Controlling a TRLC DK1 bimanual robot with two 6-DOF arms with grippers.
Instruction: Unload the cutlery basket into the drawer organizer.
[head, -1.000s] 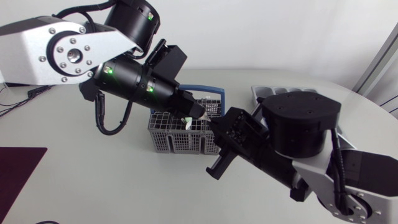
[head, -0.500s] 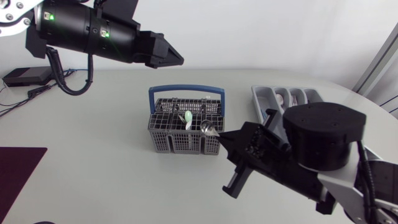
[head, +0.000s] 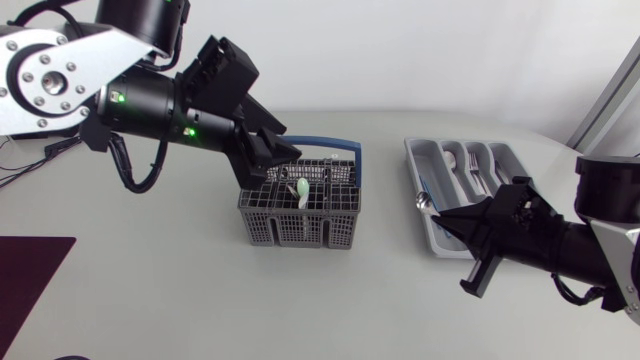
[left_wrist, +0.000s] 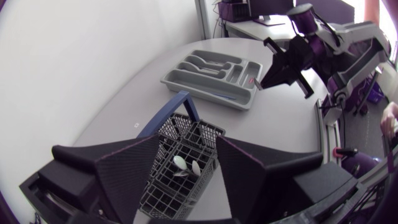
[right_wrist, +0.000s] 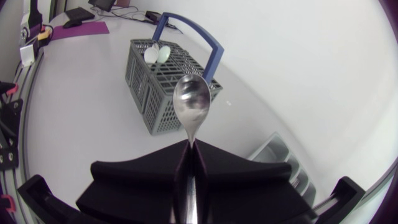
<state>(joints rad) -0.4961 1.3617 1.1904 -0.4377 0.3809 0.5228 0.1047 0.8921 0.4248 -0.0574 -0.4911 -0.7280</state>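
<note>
A rounded, pale grey table (head: 150, 300) sits under soft, even light, with a dark maroon mat (head: 25, 265) lying flat near its left edge.

Bright, even light, soft shadows

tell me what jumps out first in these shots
The right gripper is shut on a shiny metal spoon, its bowl sticking out ahead of the fingers, at the edge of the grey drawer organizer. The open left gripper hangs over the blue-handled cutlery basket, where two pale spoons stick up.
</note>
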